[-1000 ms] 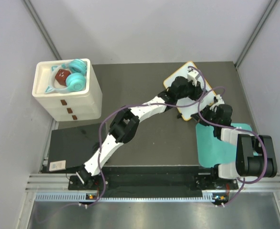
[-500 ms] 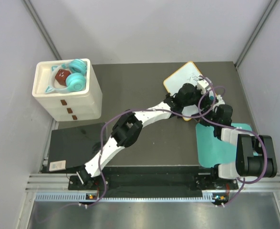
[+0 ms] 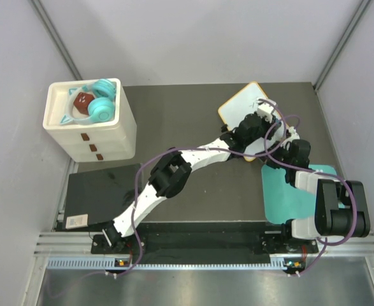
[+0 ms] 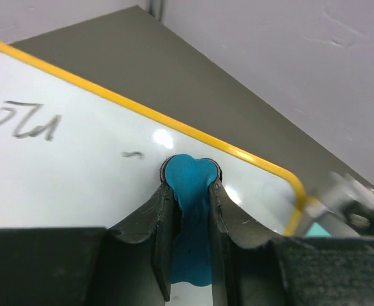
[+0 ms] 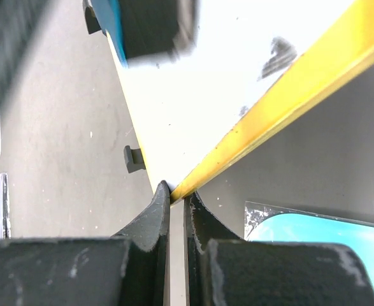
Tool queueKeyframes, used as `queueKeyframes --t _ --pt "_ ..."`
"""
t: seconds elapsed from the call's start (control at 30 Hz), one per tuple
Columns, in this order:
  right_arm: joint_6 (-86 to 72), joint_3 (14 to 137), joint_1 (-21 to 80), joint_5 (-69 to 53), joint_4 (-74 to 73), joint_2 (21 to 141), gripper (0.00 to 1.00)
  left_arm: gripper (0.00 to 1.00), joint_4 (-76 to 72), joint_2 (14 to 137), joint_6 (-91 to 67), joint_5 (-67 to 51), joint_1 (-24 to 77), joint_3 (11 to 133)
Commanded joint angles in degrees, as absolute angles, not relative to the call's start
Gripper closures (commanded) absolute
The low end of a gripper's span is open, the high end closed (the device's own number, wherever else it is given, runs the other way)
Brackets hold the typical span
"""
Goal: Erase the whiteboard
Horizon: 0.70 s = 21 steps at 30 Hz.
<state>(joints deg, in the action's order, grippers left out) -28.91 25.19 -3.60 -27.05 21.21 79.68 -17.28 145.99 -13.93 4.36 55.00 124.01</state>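
Note:
The whiteboard lies at the back right of the table, white with a yellow frame. My left gripper is on it, shut on a blue eraser pad that presses against the white surface near the rounded far corner. Dark scribbles remain on the left in the left wrist view. My right gripper is shut on the whiteboard's near corner, its fingers pinching the yellow frame. A black clip sticks out of the edge beside it.
A teal mat lies under the right arm, just near of the board. A white drawer unit holding teal headphones stands at the back left. A black flat pad lies at the front left. Grey walls close the table in.
My left gripper has turned a little with the blue pad, staying at nearly the same spot on the board. The right gripper has held still on the corner.

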Motion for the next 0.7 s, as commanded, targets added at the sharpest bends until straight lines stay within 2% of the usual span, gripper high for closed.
queueKeyframes --t 0.0,0.13,0.3,0.67 --pt "-23.7 23.5 -0.3 -34.4 11.9 80.0 1.0 1.0 -17.3 149.9 -15.3 11.1 49.8 123.9" --pt "-23.6 23.5 -0.3 -34.5 12.0 79.9 1.0 1.0 -21.3 150.9 -18.6 9.0 47.8 123.6" --pt "-23.5 23.6 1.3 -34.4 11.9 80.0 1.0 1.0 -27.4 151.0 -19.9 0.5 48.2 123.6" --pt "-23.3 23.6 1.7 -34.4 11.8 80.0 1.0 1.0 -33.6 150.4 -23.0 -3.0 50.5 127.4"
